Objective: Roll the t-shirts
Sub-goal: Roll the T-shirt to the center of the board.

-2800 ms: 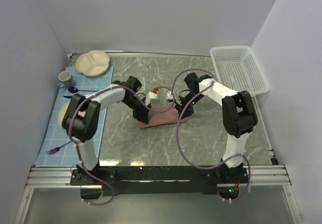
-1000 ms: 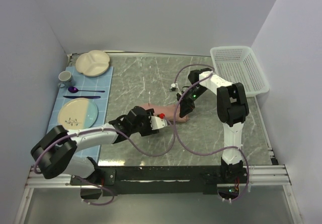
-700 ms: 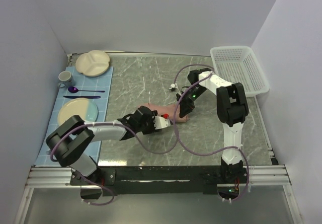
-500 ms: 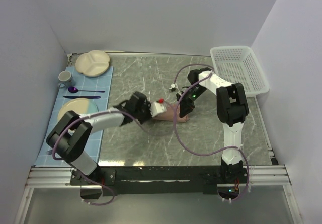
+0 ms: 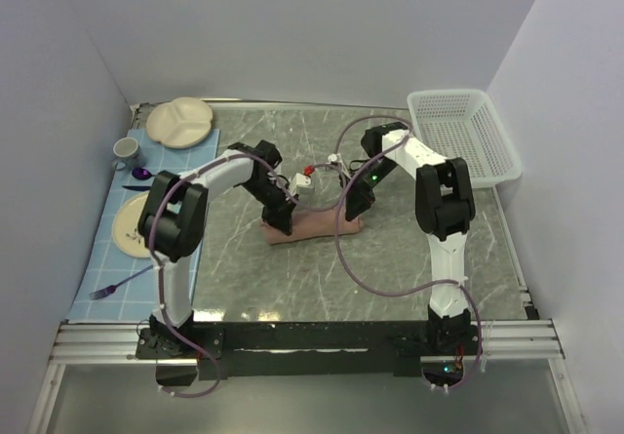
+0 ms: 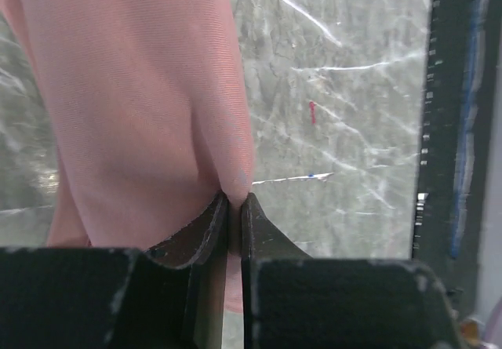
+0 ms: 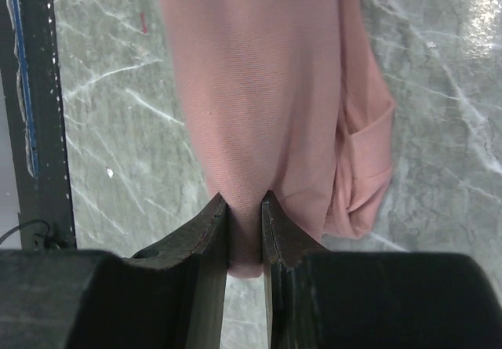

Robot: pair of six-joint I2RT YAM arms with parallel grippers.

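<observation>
**Inspector A:** Hands?

**Inspector B:** Left hand [image 6: 235, 201] nearly closed, pinching a fold of the dusty-pink soft cotton t-shirt [image 5: 317, 227]; right hand [image 7: 245, 201] clamped on its other end. It lies mid grey marbled desk [image 5: 390, 258].

**Inspector A:** Advice?

**Inspector B:** Turn both ends together, evenly tensioned, lest the roll skew.

No lettering, label, brand or number can be read in any view. The t-shirt [image 6: 141, 90] shows only plain pink cloth to both wrist cameras. A small red mark [image 6: 312, 112] on the grey marbled desk [image 6: 337, 169], seen from the left wrist, is too short and blurred to read as a character.
</observation>
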